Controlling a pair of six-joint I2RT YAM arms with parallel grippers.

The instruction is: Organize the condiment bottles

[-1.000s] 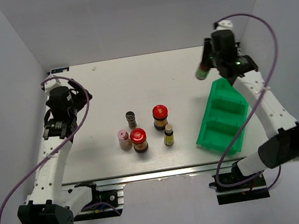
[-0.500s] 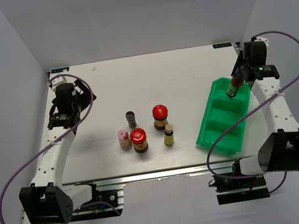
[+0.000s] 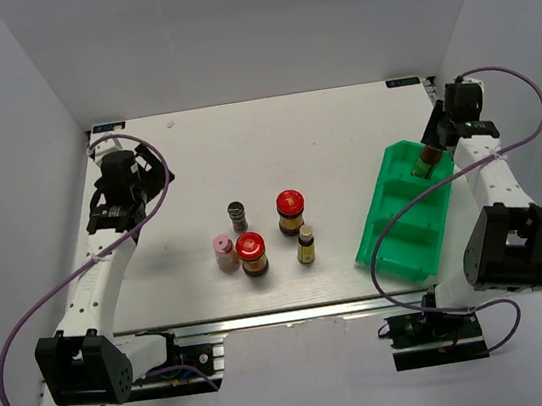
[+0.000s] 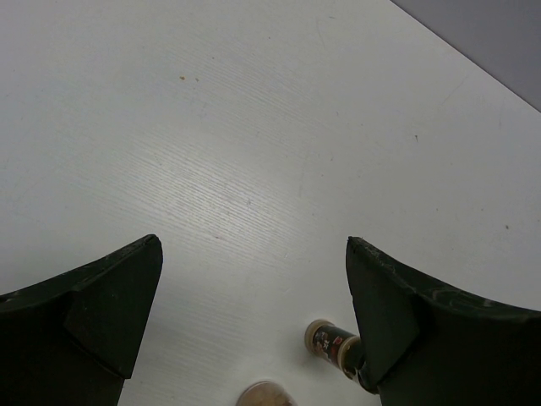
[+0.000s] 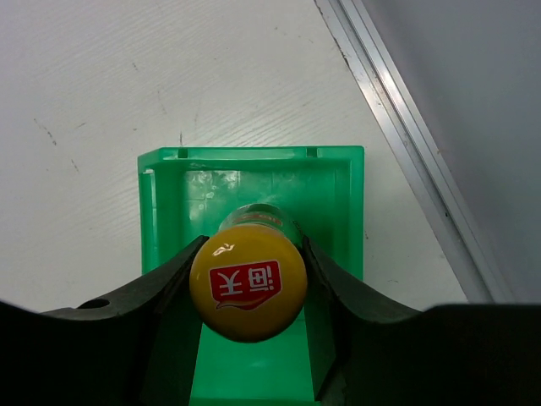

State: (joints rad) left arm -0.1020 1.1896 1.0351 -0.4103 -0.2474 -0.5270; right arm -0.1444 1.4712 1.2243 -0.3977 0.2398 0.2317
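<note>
My right gripper [image 3: 431,146] is shut on the yellow-capped green bottle [image 3: 429,160] and holds it tilted in the far compartment of the green bin [image 3: 402,235]. In the right wrist view the fingers [image 5: 334,288] press the sides of the yellow cap [image 5: 248,288] over the bin [image 5: 173,194]. At mid-table stand the grey ribbed shaker [image 3: 237,215], two red-lidded jars [image 3: 290,210] [image 3: 252,253], the pink-capped jar [image 3: 224,252] and the tan-capped brown bottle [image 3: 305,245]. My left gripper [image 3: 111,215] is open and empty at the far left. Its view shows the grey ribbed shaker.
The bin lies slanted at the table's right side, its two nearer compartments empty. A metal rail [image 5: 406,144] marks the table's front edge close before the bin. Grey walls enclose the table on three sides.
My right arm has swung right and lowered the green bottle from above the bin's far end down into the far compartment. My left arm came down slightly, then held still.
</note>
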